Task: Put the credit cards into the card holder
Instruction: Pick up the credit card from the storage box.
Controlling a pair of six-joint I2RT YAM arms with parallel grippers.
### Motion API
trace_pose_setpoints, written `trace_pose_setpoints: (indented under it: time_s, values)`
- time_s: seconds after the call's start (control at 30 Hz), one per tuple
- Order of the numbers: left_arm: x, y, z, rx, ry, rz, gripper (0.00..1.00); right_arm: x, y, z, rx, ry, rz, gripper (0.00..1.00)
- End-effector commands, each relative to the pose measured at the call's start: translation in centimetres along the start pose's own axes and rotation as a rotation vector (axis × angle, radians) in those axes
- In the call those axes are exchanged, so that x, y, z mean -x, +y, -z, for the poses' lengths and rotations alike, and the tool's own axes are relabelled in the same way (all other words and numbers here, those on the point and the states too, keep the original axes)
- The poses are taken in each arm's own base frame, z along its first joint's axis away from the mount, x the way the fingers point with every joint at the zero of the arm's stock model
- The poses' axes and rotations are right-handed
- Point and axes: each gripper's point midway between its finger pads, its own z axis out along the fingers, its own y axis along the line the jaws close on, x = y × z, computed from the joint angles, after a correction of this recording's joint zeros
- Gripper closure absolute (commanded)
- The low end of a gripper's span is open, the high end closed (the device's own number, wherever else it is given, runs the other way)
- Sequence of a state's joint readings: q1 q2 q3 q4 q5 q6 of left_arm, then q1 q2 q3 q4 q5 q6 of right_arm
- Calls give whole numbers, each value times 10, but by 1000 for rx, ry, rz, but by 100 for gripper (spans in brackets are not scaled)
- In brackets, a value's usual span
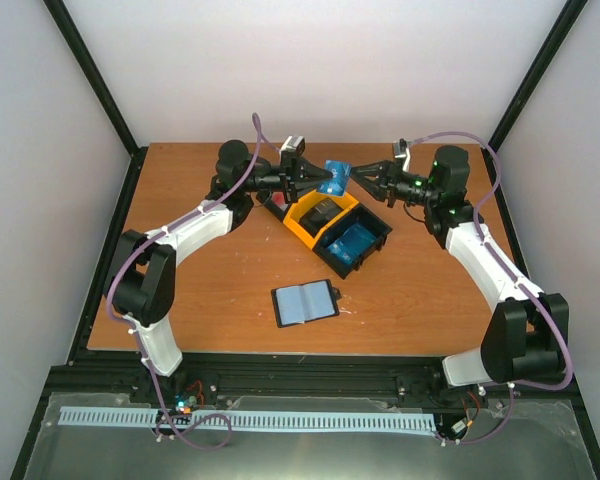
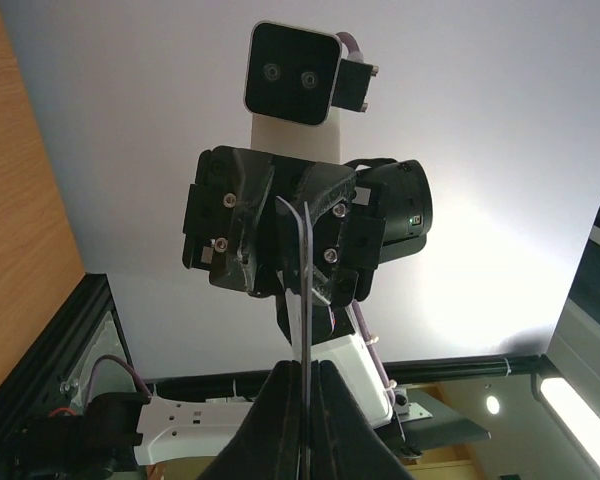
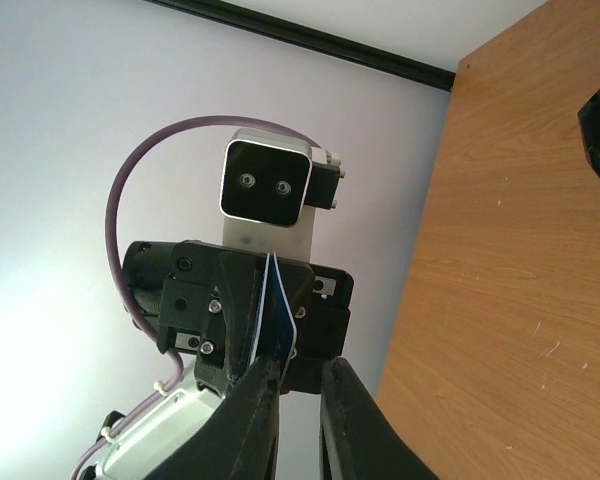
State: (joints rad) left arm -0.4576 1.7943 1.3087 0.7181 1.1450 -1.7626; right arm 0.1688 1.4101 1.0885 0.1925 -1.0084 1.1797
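Handing off mid-air: bright blue plastic credit card (image 1: 333, 178) hangs high above the joined black-yellow-black plastic bins (image 1: 298, 226), between both arms. Left gripper (image 1: 308, 178) jaws are pinching one end. Right gripper (image 1: 363, 180) jaws look nearly shut at the other end, with a gap showing beside the card. Second blue card (image 1: 353, 241) sits in the bins' black end compartment. Flat black folding card holder (image 1: 305, 303) lies open on the brown wooden surface (image 1: 210, 290), near side of the bins, no card seen in it. Judging early: nothing loaded yet.
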Motion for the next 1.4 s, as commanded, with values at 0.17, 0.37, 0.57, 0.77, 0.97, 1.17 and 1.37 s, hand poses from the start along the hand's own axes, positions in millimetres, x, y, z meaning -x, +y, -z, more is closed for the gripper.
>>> trace_pose_setpoints:
  time_s: [0.17,0.37,0.57,0.77,0.97,1.17,1.37]
  values:
    - [-3,-26,-2,-45,0,-84,99,-4,-4,-10,-25,61,16,87]
    - [-1,-27,-4,-15,-6,-138,99,-14,-12,-19,-51,119,-20,87]
    - [2,-26,-5,20,-10,-173,99,-25,7,-30,20,177,-4,84]
    - [3,-25,-5,30,-11,-187,99,-35,22,-39,87,215,-26,84]
    - [5,-18,-4,67,-25,-185,99,-30,36,-37,118,182,-18,97]
    - [6,-10,7,92,-51,-161,92,-9,40,-24,127,68,-42,97]
    - [3,-8,13,96,-61,-152,91,12,43,-8,138,4,-71,97]
